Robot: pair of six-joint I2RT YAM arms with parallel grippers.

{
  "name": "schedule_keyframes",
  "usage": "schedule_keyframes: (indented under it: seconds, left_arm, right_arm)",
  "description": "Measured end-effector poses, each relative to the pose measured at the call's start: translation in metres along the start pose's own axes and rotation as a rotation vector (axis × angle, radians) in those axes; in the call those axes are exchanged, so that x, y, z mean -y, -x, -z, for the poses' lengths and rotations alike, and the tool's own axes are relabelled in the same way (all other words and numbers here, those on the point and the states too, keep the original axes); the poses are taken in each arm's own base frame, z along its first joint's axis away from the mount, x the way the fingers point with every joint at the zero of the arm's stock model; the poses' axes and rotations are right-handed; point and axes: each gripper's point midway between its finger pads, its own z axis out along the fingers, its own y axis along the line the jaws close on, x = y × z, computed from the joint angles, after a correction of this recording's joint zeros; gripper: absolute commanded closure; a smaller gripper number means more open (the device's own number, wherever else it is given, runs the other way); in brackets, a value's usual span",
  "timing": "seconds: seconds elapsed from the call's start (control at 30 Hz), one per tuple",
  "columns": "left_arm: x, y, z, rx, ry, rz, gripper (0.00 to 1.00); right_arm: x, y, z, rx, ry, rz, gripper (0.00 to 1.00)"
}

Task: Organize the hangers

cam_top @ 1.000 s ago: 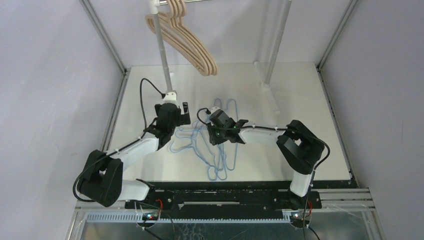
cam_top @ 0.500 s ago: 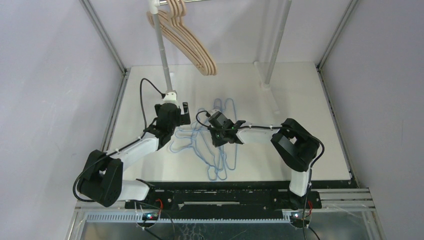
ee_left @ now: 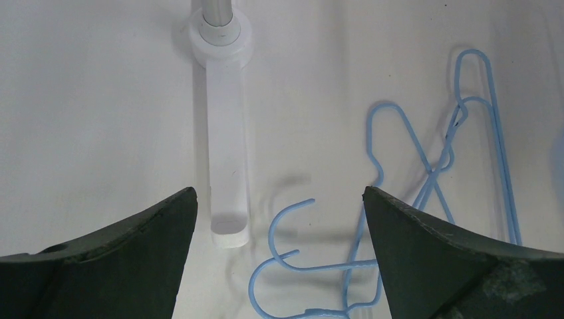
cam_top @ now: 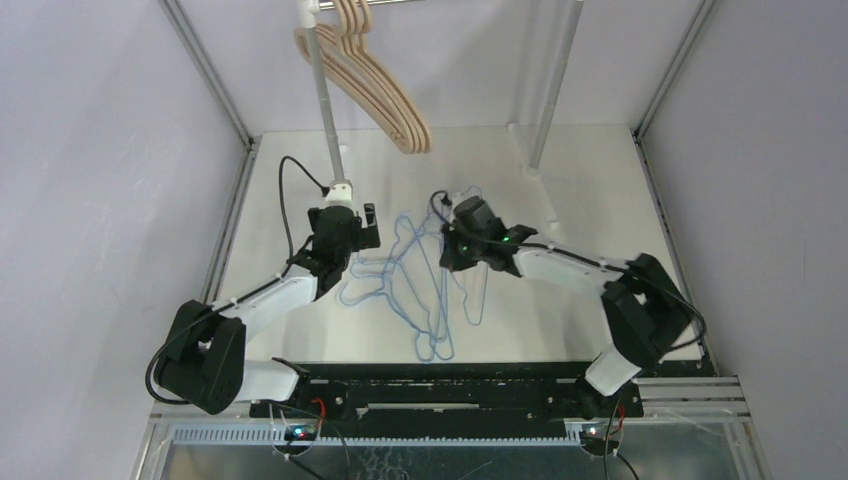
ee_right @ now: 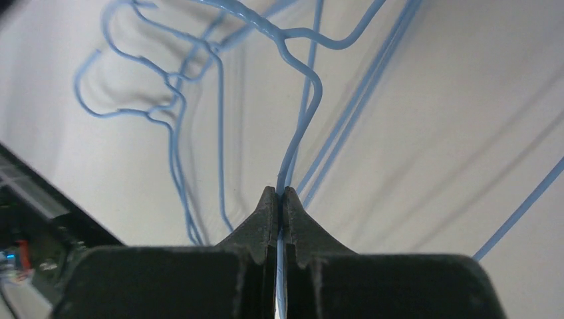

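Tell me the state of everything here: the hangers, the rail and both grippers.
left gripper: open, empty.
right gripper: shut on one blue wire hanger.
other blue wire hangers: lying tangled on the table.
wooden hangers: hanging on the rail.
rail: standing upright.

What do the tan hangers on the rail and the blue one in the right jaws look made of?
The thick tan hangers look like wood: pale, matte, broad contoured arms. The thin light-blue hanger looks like coated or painted metal wire, though plastic can't be excluded: slender, smoothly bent, twisted at the neck.
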Motion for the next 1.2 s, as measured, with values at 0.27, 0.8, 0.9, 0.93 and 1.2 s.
schedule_keyframes:
  seconds: [0.27, 0.8, 0.9, 0.93, 1.2]
  left_arm:
    - [0.000, 0.001, 0.000, 0.002, 0.002, 0.001, 0.01]
    - [0.000, 0.004, 0.002, 0.012, 0.000, 0.006, 0.01]
    - [-0.001, 0.003, 0.003, 0.014, -0.001, 0.007, 0.00]
    - [-0.001, 0.002, 0.003, 0.011, 0.000, 0.006, 0.00]
    - [-0.002, -0.001, 0.003, 0.007, 0.003, 0.003, 0.01]
  right_arm:
    - [0.018, 0.043, 0.068, 0.126, 0.135, -0.080, 1.00]
    - [0.020, 0.114, 0.147, 0.355, 0.472, -0.252, 1.00]
    - [0.010, 0.135, 0.162, 0.408, 0.515, -0.232, 1.00]
    - [0.006, 0.146, 0.169, 0.430, 0.535, -0.220, 1.00]
    - [-0.023, 0.230, 0.214, 0.581, 0.657, -0.131, 1.00]
